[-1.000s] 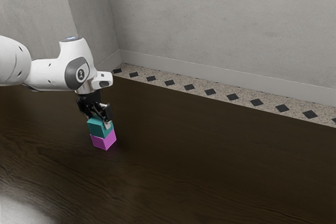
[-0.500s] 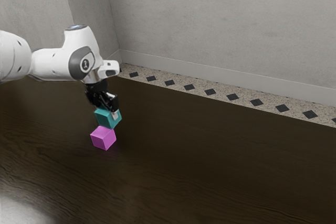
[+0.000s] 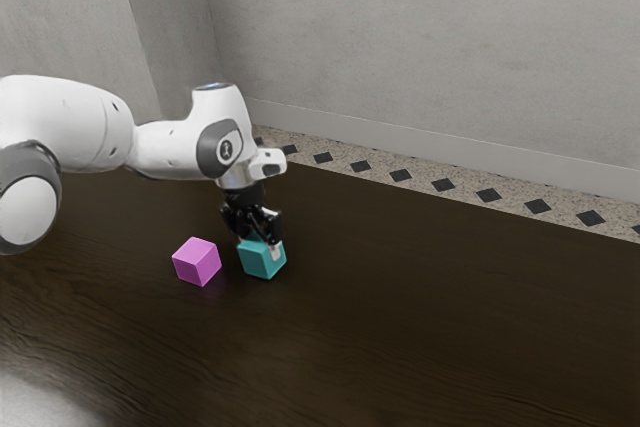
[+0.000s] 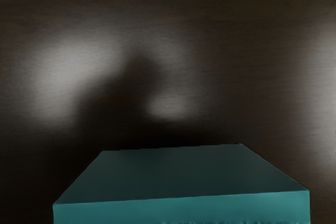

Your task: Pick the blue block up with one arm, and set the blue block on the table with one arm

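Gripper (image 3: 261, 239) grasps the teal-blue block (image 3: 259, 263), which lies directly beneath the hand, low over the desk (image 3: 430, 327); whether its underside touches the wood I cannot tell. It stands apart from the magenta block (image 3: 197, 262), on the exterior view's right of it, and neither is in a container. The coming move likely turns on that downward line: settle any remaining gap, then let go.

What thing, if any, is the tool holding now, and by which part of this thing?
The tool is holding the blue-green block, gripping the upper part of two opposite sides.
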Controlling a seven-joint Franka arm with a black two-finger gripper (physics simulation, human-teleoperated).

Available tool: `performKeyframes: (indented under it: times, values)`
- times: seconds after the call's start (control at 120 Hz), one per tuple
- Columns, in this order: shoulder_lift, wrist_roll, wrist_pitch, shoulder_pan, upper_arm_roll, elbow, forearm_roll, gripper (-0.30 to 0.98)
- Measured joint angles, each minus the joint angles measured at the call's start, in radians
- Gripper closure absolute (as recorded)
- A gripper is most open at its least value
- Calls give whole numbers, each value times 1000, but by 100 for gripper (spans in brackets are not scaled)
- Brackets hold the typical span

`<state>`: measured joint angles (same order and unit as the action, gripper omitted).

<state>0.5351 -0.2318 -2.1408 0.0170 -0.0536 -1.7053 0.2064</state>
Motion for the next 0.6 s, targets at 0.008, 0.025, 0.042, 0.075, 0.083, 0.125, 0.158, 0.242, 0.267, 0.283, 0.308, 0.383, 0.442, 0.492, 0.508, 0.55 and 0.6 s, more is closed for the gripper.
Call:
performKeyframes:
  times: [0.008,0.025,0.042,0.075,0.083,0.125,0.158,0.242,0.267,0.283,0.308,0.383,0.442,0.492,0.508,0.55,0.6]
  values:
    - [0,1,0,0,0,0,1,43]
    - [1,3,0,0,0,0,1,43]
    - [2,5,1,0,0,0,2,42]
    - [4,7,1,0,0,0,5,38]
    - [5,7,1,0,0,0,6,37]
    - [6,9,3,0,0,1,11,32]
    - [7,10,4,0,0,1,14,29]
    - [6,11,7,0,-2,1,21,21]
    - [6,11,8,0,-2,2,23,19]
    - [6,11,8,1,-3,2,24,17]
    - [6,11,9,1,-3,3,25,15]
    - [-11,11,13,1,-5,8,26,11]
    - [-64,10,23,1,-14,7,24,8]
    - [-107,10,36,1,-18,6,21,7]
    - [-118,10,40,1,-20,6,20,6]
    - [-139,10,53,2,-25,5,18,5]
    - [-154,12,68,1,-34,4,17,4]
